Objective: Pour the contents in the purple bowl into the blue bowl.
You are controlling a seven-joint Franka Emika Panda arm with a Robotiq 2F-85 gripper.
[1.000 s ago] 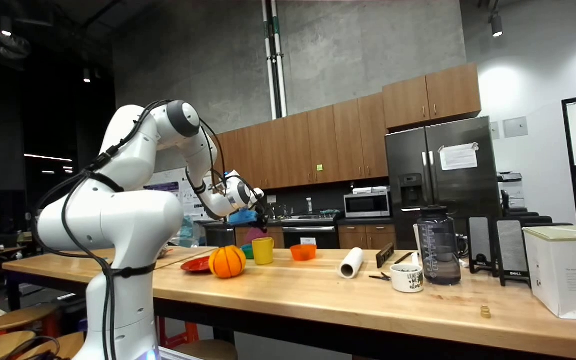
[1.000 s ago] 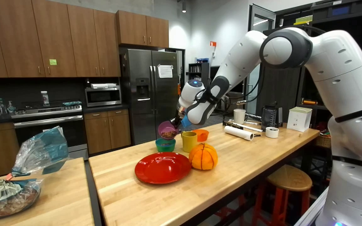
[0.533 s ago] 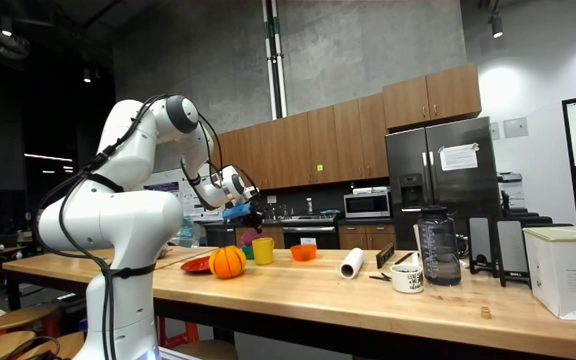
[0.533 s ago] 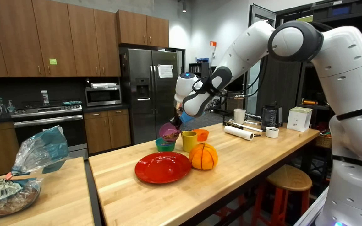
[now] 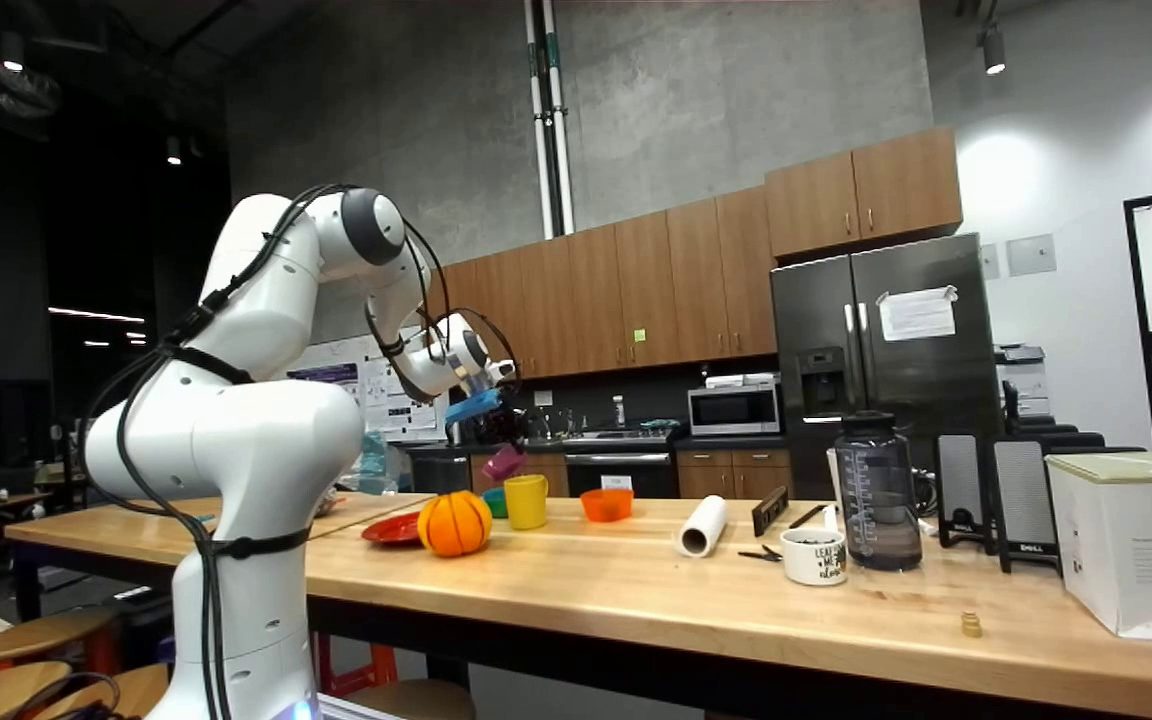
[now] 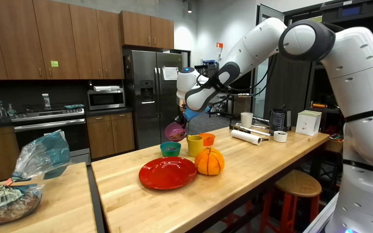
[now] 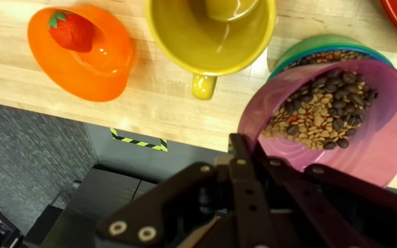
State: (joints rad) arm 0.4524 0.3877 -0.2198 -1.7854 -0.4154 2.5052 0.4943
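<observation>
Gripping the purple bowl [image 7: 374, 151] by its wall, the gripper [image 7: 247, 145] holds it tilted in the air above the table [image 6: 134, 200]. In it lie dark beans [image 7: 343, 86], tan grains [image 7: 317, 119] and a few red bits [image 7: 293, 119], heaped together, all in sight in the wrist view. In an exterior view the purple bowl hangs just above the blue bowl [image 6: 170, 152]; whether the two touch cannot be told from here. The blue bowl stands upright on the table, green on its outer side, and a mix [image 7: 339, 55] of the same colours shows inside its rim. Just beside it stands the mug [image 7: 198, 44], yellow and upright, and in the wrist view the mug comes between the blue bowl and the orange bowl [image 7: 74, 79]. A strawberry [image 7: 71, 32] lies in the orange bowl. Near the blue bowl rests the plate [image 6: 168, 174], red and lying flat, with an orange ball [image 6: 209, 161] just beside it; whether they touch is unclear. Farther along the table a white roll [image 5: 704, 525] lies, and a bottle [image 5: 879, 505] stands just beside a cup [image 5: 814, 560]
</observation>
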